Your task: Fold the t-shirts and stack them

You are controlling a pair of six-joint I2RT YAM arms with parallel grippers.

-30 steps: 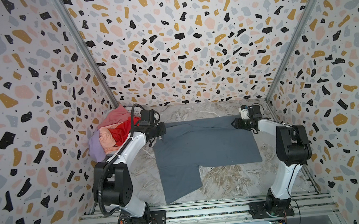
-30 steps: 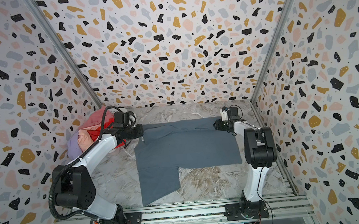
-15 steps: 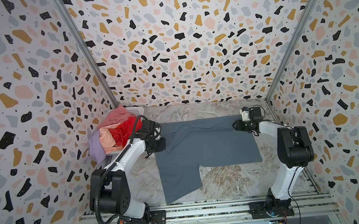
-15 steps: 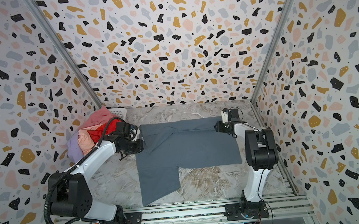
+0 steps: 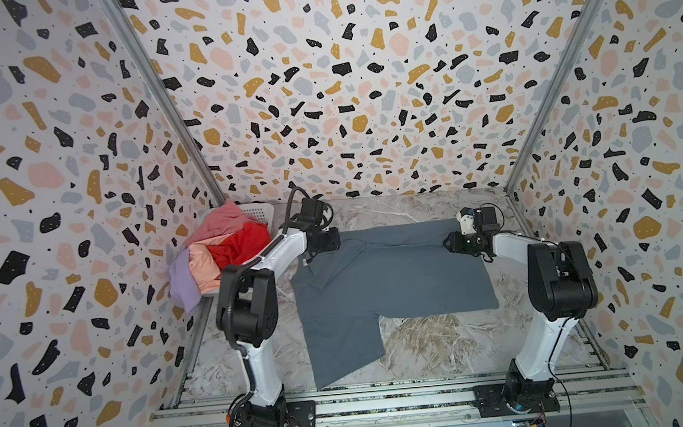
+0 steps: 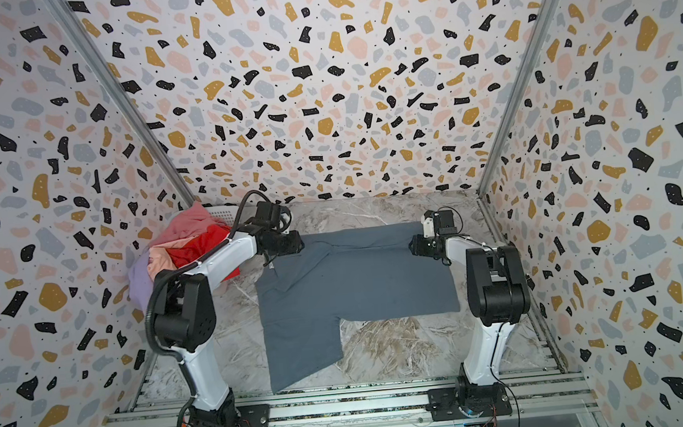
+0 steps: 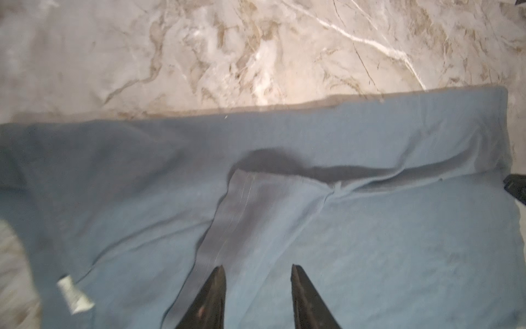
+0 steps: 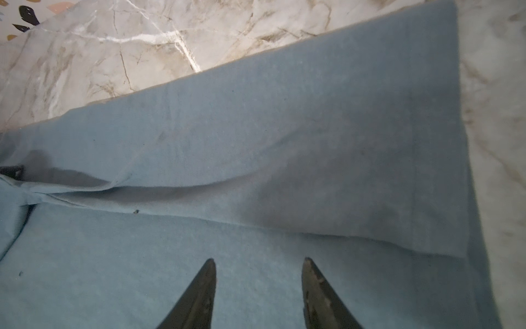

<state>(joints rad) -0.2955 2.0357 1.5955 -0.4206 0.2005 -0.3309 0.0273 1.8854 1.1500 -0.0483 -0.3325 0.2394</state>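
The slate grey-blue t-shirt (image 5: 390, 277) (image 6: 357, 280) lies spread on the marble table, its far strip folded over toward the front. A sleeve flap (image 7: 239, 216) is turned in at its far left. Its white neck label (image 7: 74, 294) shows near that edge. My left gripper (image 5: 337, 240) (image 6: 301, 242) (image 7: 256, 267) hovers open over the far left corner with nothing between its fingers. My right gripper (image 5: 446, 241) (image 6: 411, 244) (image 8: 257, 260) stands open over the far right corner, also empty. The red (image 5: 242, 243), pink (image 5: 223, 219), peach (image 5: 204, 265) and lavender (image 5: 180, 281) t-shirts are heaped at the far left.
A white perforated basket (image 5: 258, 210) holds the heap of shirts against the left wall. The lavender shirt hangs over its near side. Bare marble (image 5: 433, 340) shows in front of the grey shirt's right half. Patterned walls close in on three sides.
My left gripper dipped toward the front, then moved back up and right onto the grey shirt's far left corner, and its jaws have parted. The right arm has stayed put.
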